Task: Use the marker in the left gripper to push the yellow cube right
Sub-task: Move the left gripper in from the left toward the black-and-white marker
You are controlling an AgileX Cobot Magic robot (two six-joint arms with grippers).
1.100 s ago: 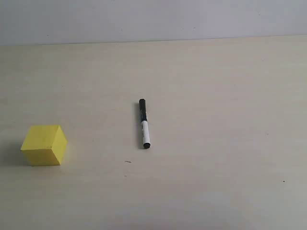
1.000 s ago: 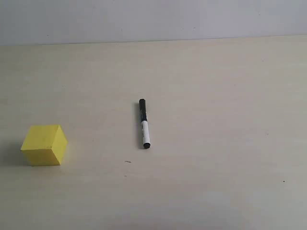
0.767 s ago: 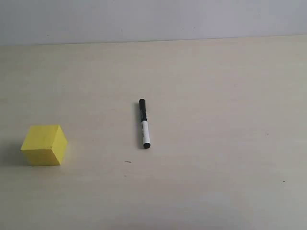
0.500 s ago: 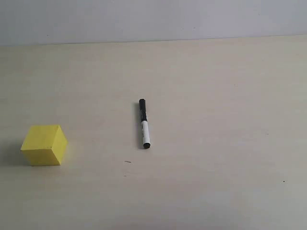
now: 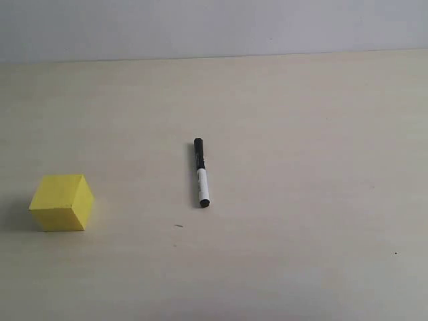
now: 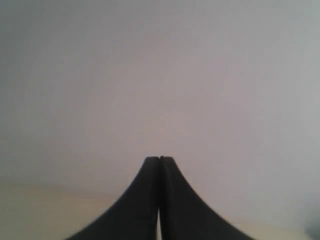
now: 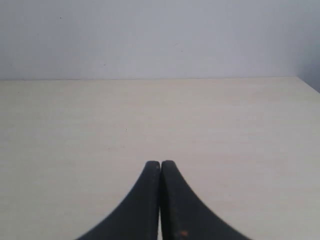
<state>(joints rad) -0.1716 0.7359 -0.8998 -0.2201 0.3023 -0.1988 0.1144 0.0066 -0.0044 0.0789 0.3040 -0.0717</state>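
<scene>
The marker, white barrel with a long black cap, lies flat near the middle of the table, cap end pointing away. Far to its left, near the table's left edge, stands the yellow cube. Neither arm shows in the exterior view. In the left wrist view my left gripper is shut with nothing between its black fingers, facing a pale wall. My right gripper is likewise shut and empty, over bare tabletop. Neither wrist view shows the marker or the cube.
The pale wooden table runs back to a light grey wall. A small dark speck lies in front of the marker.
</scene>
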